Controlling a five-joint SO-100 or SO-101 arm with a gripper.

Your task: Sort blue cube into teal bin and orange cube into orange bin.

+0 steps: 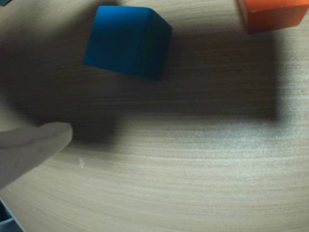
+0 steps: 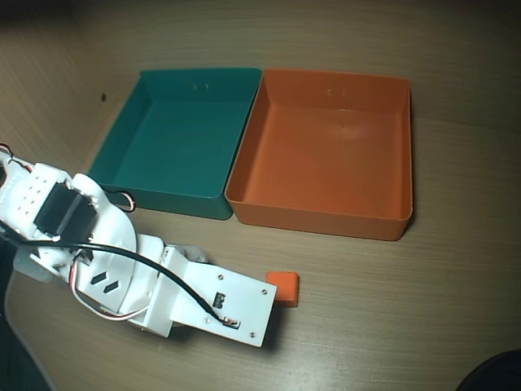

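We see the blue cube (image 1: 128,41) on the wood table (image 1: 193,169) just past our one showing finger (image 1: 34,145). The orange cube (image 2: 283,287) sits beside the arm's tip, cut off in the wrist view. Both bins, teal (image 2: 175,134) and orange (image 2: 326,155), wait far ahead. We cannot tell if the gripper is open.

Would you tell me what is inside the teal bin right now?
The teal bin shows only its bare floor. The blue cube sits on the table, hidden beneath the arm in the overhead view.
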